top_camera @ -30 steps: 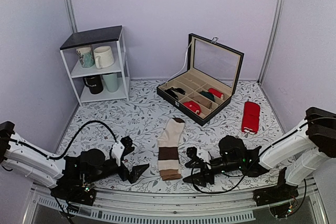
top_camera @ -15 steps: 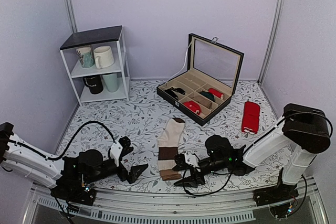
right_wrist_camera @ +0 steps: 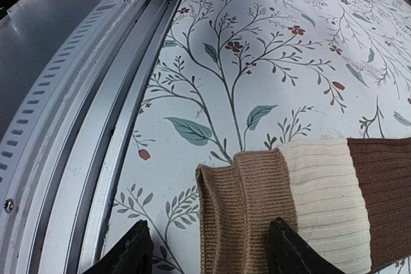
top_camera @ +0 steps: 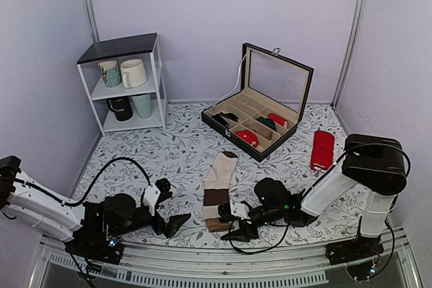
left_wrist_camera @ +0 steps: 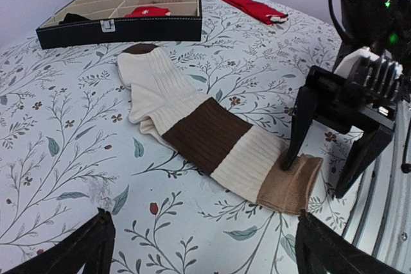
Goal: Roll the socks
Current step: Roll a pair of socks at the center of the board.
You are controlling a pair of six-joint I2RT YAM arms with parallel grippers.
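The socks [top_camera: 217, 187] lie flat on the flowered cloth as a stacked pair with cream, dark brown and tan bands. The tan cuff [right_wrist_camera: 247, 203] points at the near edge. My right gripper [top_camera: 231, 226] is open and straddles that cuff. One of its fingers [left_wrist_camera: 297, 126] touches down on the cuff near the cream band, the other [left_wrist_camera: 359, 158] stands on the cloth just past the cuff's end. My left gripper [top_camera: 174, 204] is wide open and empty, a little left of the socks [left_wrist_camera: 205, 133], low over the cloth.
A black compartment box [top_camera: 260, 123] with its lid up stands at the back, holding small red and dark green bundles. A plain red pair [top_camera: 322, 150] lies to the right. A white shelf with mugs [top_camera: 125, 82] stands back left. A metal rail [right_wrist_camera: 64, 94] runs along the near edge.
My right gripper has moved left, from beside the socks to over the tan cuff end. The left arm has hardly moved. The socks lie as before.
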